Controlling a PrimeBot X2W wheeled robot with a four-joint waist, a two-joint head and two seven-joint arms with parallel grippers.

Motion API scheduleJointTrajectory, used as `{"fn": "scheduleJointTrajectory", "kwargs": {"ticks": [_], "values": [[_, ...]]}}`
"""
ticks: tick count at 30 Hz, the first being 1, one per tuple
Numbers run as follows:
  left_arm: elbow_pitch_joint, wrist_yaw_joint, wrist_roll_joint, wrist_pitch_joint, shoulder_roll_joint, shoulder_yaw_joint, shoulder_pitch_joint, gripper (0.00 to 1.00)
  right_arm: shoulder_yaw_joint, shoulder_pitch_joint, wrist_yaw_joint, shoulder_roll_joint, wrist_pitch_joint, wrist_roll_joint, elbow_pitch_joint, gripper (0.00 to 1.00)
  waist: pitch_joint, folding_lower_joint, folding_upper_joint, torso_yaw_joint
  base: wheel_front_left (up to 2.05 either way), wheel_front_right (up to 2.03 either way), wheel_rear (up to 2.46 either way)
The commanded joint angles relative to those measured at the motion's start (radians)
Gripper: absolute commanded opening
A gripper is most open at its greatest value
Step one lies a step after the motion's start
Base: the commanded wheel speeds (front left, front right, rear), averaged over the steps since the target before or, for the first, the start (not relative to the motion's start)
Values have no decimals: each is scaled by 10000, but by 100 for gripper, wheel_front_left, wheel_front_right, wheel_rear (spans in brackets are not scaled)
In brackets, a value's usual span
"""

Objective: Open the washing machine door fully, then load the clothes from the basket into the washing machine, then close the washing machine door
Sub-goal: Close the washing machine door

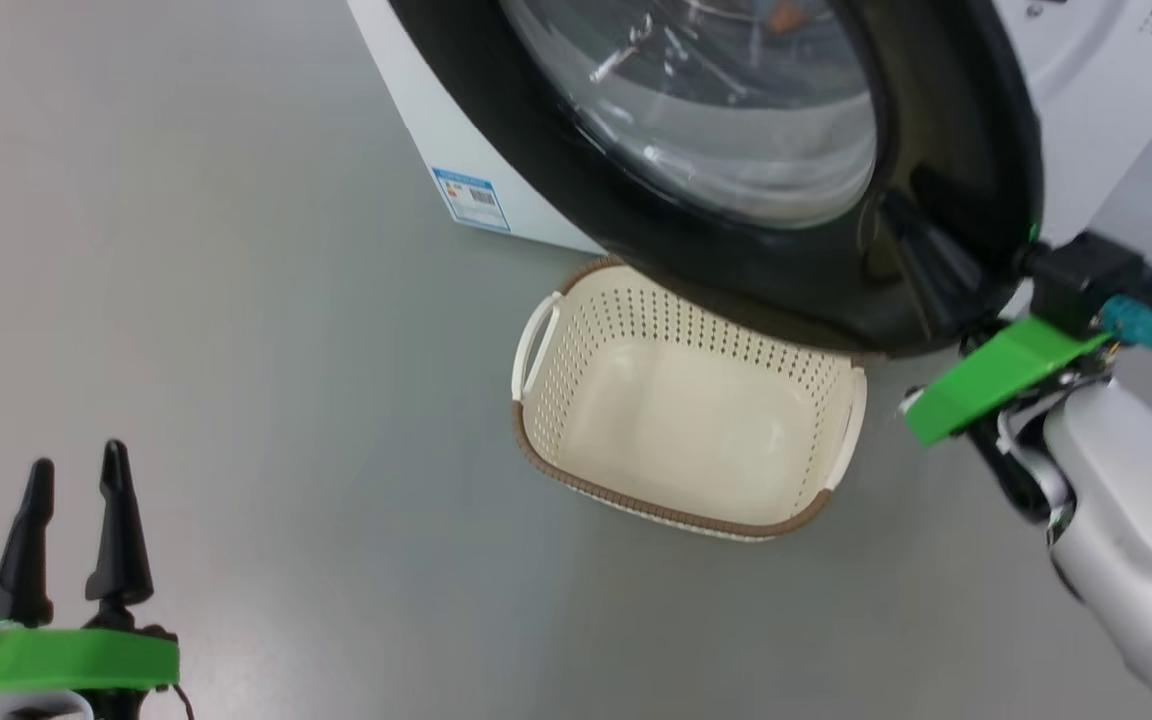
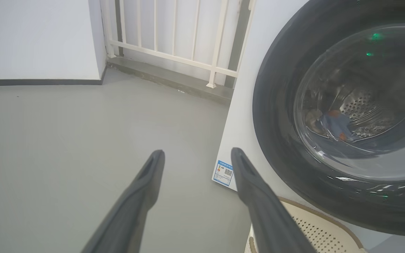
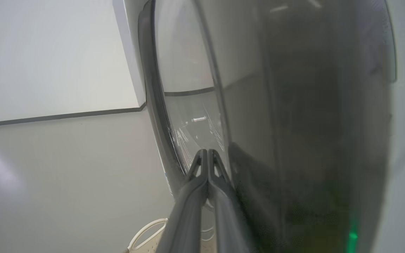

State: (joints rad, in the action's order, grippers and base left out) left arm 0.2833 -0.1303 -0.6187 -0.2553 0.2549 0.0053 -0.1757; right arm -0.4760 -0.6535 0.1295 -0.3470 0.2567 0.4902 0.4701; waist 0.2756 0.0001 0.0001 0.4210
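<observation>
Left gripper [image 1: 77, 455]: fingers spread wide, nothing held. It hangs over bare floor [image 1: 186, 250], well off to the left of the basket [image 1: 716, 335].

Right gripper [image 3: 207, 151]: fingers pressed flat together, nothing between them. Tips lie along the washing machine door [image 1: 956, 120], on the glossy black rim at its lower right in the head view. They look to be against the rim, but I can't confirm contact.

The door faces the washing machine [image 1: 456, 140]. From these angles I can't tell whether it is latched or standing a crack off. The glass bowl [image 1: 716, 100] is at its centre.

The clothes [image 2: 334, 124] are inside the drum. Through the glass my left wrist view shows blue fabric with an orange patch lying on the perforated steel. I can't pick out the cream garment.

The basket is upright on the floor, hard up at the foot of the machine, with its far rim under the door's lower edge. Its bare cream bottom is showing and its white handles are at the two ends.

The blue label [image 1: 471, 197] is on the machine's lower front corner, just beside the basket.
</observation>
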Motion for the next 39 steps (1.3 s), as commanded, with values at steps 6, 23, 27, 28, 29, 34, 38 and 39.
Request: {"fn": "scheduleJointTrajectory", "kwargs": {"ticks": [6, 23, 27, 28, 29, 34, 38, 39], "values": [[-346, -4, -177, -65, 471, 281, -557, 100, 505, -933, 12, -101, 51, -335, -86, 0, 984, -1, -1, -177, 0, 0, 0], [-379, -4, -579, -65, 591, 77, -1233, 100, 1662, -3049, 12, -153, 51, -1204, 178, 0, 2510, -1, -1, -173, 0, 0, 0], [-383, -4, -595, -65, 598, 64, -1302, 100, 2254, -3475, 12, -127, 51, -1589, 218, 0, 2608, -1, -1, -185, 0, 0, 0], [-388, -4, -599, -65, 592, 74, -1299, 100, 2440, -3532, 12, -82, 51, -1730, 229, 0, 2620, -1, -1, -187, 0, 0, 0], [-387, -4, -603, -65, 585, 85, -1284, 100, 2572, -3565, 12, -24, 51, -1845, 231, 0, 2625, -1, -1, -186, 0, 0, 0], [-352, -4, -586, -65, 532, 98, -1272, 100, 2808, -3601, 12, 138, 51, -2163, 273, 0, 2608, -1, -1, -180, 0, 0, 0], [-335, -4, -575, -65, 521, 100, -1294, 100, 2815, -3546, 12, 226, 51, -2235, 295, 0, 2569, -1, -1, -212, 0, 0, 0], [-328, -4, -572, -65, 520, 98, -1299, 100, 2811, -3514, 12, 260, 51, -2247, 307, 0, 2548, -1, -1, -226, 0, 0, 0]]}}
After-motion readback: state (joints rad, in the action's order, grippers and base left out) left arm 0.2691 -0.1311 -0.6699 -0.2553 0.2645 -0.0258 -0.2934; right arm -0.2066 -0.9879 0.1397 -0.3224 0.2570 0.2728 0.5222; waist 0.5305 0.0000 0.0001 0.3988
